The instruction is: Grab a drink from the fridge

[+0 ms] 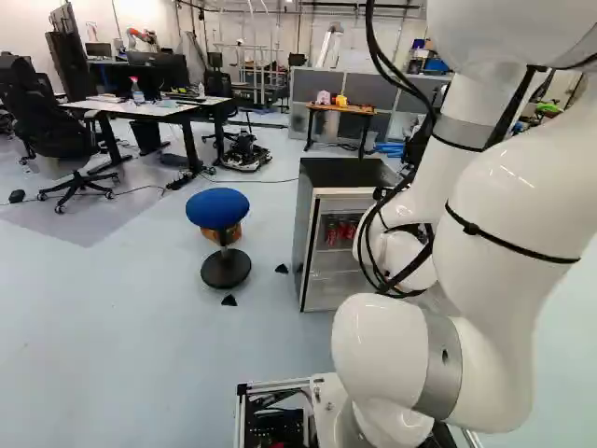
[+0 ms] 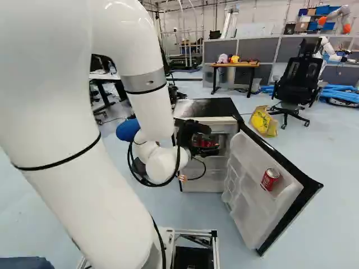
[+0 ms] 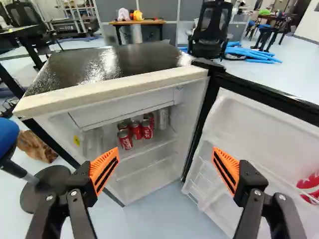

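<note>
In the right base view my gripper (image 2: pixel 196 134) reaches toward the front of the fridge (image 2: pixel 206 106), whose door (image 2: pixel 263 185) is swung open. The wrist view shows the gripper (image 3: pixel 164 172) with fingers wide apart and nothing between them. Ahead of it, several red cans (image 3: pixel 136 130) stand together on the upper shelf (image 3: pixel 149 144), with a silver can (image 3: pixel 163 118) beside them. Another red can (image 2: pixel 270 179) sits in the door's rack.
A blue stool (image 1: pixel 217 209) stands left of the fridge in the left base view. Behind are a wooden table (image 2: pixel 234 64), a black office chair (image 2: pixel 297 78) and a yellow bag (image 2: pixel 263 121). Another robot (image 2: pixel 336 50) is at the far right of the right base view.
</note>
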